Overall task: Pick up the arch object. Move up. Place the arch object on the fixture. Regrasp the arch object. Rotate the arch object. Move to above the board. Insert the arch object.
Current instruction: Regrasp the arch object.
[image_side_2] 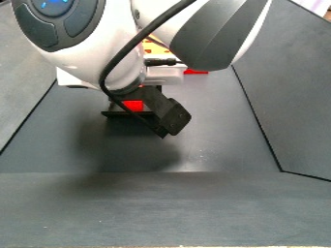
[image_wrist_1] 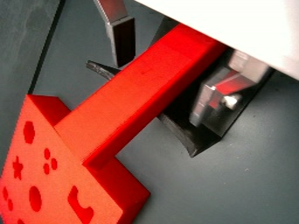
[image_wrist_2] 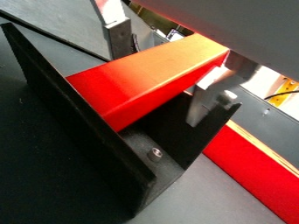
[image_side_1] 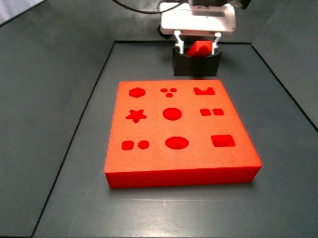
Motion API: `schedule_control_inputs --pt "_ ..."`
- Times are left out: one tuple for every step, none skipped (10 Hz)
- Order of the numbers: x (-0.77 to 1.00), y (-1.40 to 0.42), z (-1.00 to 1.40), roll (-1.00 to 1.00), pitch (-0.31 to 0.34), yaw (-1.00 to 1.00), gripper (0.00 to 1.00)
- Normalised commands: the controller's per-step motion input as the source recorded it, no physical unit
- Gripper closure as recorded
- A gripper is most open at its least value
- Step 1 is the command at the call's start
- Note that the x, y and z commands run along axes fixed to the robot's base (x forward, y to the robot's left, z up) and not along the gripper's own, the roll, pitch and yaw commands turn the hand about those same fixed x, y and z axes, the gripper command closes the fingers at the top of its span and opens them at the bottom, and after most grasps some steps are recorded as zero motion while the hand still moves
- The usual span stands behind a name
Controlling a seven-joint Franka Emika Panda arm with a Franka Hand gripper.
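The arch object [image_wrist_1: 135,96], a slim bright red bar, lies across the dark fixture [image_wrist_1: 193,133], one end reaching toward the board [image_wrist_1: 47,166]. In both wrist views my gripper [image_wrist_1: 167,83] straddles the bar. One silver finger [image_wrist_1: 122,39] stands a little off the bar's side and the other finger [image_wrist_1: 222,92] sits close by its opposite side. The arch object [image_wrist_2: 146,79] rests in the fixture [image_wrist_2: 82,122], with my gripper [image_wrist_2: 163,83] open around it. In a side view the gripper [image_side_1: 196,42] hangs over the fixture [image_side_1: 195,63], behind the board [image_side_1: 174,130].
The board's top carries darker cutouts: star, circles, ovals, squares. A raised dark rim [image_side_1: 280,84] borders the grey floor. In a side view the arm's white body [image_side_2: 142,34] hides most of the fixture [image_side_2: 162,111]. A strip of the board [image_wrist_2: 263,179] shows beyond the fixture.
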Motion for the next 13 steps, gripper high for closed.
schedule_control_inputs --pt "0.0 0.0 1.0 0.02 0.031 -0.02 0.0" --pt "-0.01 0.0 1.0 0.02 0.037 -0.02 0.0" --pt "-0.02 0.0 1.0 0.03 0.039 -0.02 0.0" --pt "-0.03 0.0 1.0 0.02 0.035 -0.02 0.0" --pt "-0.04 0.01 1.0 0.02 0.038 -0.02 0.0" --pt "-0.04 0.01 0.93 0.02 0.041 -0.02 0.0" --pt "-0.03 0.01 0.69 0.01 0.033 -0.02 0.0" --pt "-0.03 0.01 0.51 0.01 0.033 -0.02 0.0" --pt "-0.03 0.01 0.32 0.02 0.035 -0.02 0.0" --pt "0.0 -0.97 1.0 1.0 0.058 0.02 0.0" --pt "0.0 -1.0 0.98 1.0 0.056 0.02 0.0" --pt "-0.02 -1.0 0.98 1.0 0.048 0.02 0.0" --pt "-0.07 -1.0 0.93 1.0 0.038 0.02 0.0"
